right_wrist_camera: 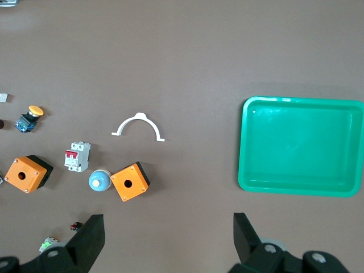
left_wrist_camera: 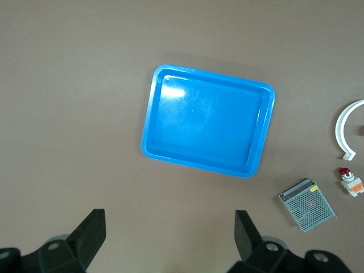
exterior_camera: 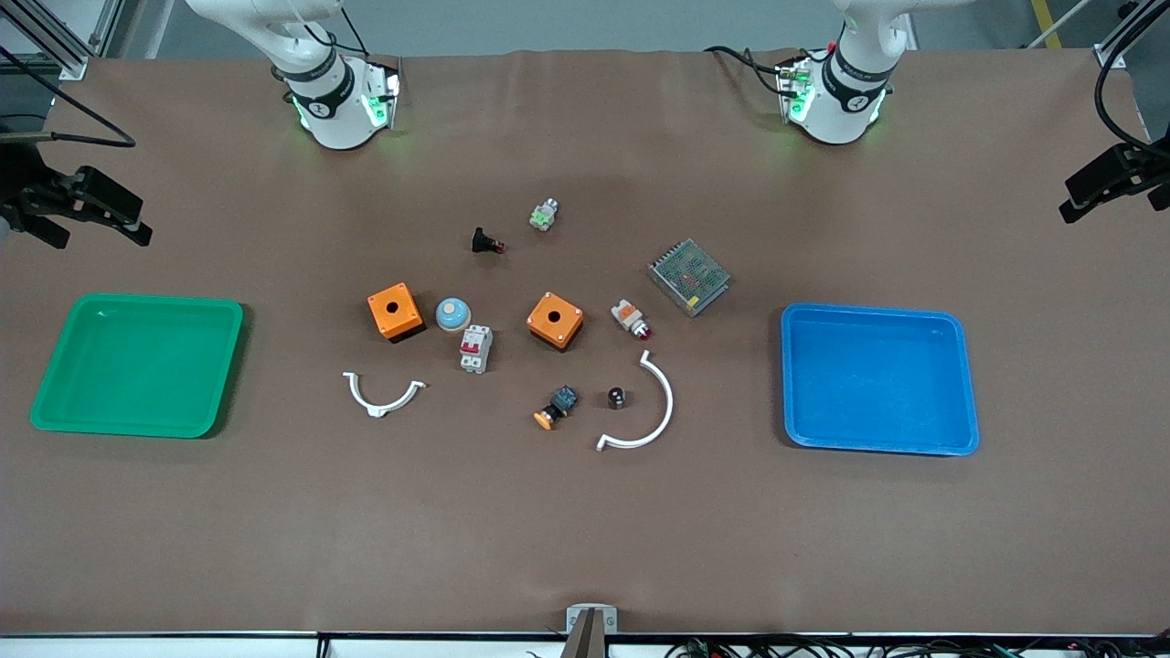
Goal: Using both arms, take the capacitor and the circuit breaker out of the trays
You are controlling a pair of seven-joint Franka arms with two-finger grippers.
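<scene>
Claws first: we see the left claw [left_wrist_camera: 168, 239] high over the bare desk near the blue tray [exterior_camera: 960, 384], its two fingers wide apart and holding nothing. The right claw [right_wrist_camera: 165, 242] hangs the same way near the green tray [exterior_camera: 55, 366], fingers wide apart and empty too. Both arms look like they are waiting.

Both trays have nothing in them. The circuit breaker [exterior_camera: 475, 348] lies on the desk in the middle, just beside the little blue dome [exterior_camera: 452, 313] and between the two orange boxes [exterior_camera: 395, 311]. The capacitor [exterior_camera: 617, 397] sits on the desk too, nearer the front camera, tucked inside the curve of a white arc piece [exterior_camera: 660, 402] and close to the orange-capped button [exterior_camera: 556, 408].

So we think the job is done, or nearly done: both parts are out of the trays and nothing is left to lift out.

The desk [exterior_camera: 585, 548] is covered in a flat brown sheet. More small parts sit around the middle: a grey mesh box [exterior_camera: 689, 276], a white-and-orange button [exterior_camera: 631, 319], a black button [exterior_camera: 486, 242], a small green-lit part [exterior_camera: 545, 215] and another white arc [exterior_camera: 382, 395]. Cables run along the desk edge nearest the front camera, and a grey floor shows past the arms' bases.
</scene>
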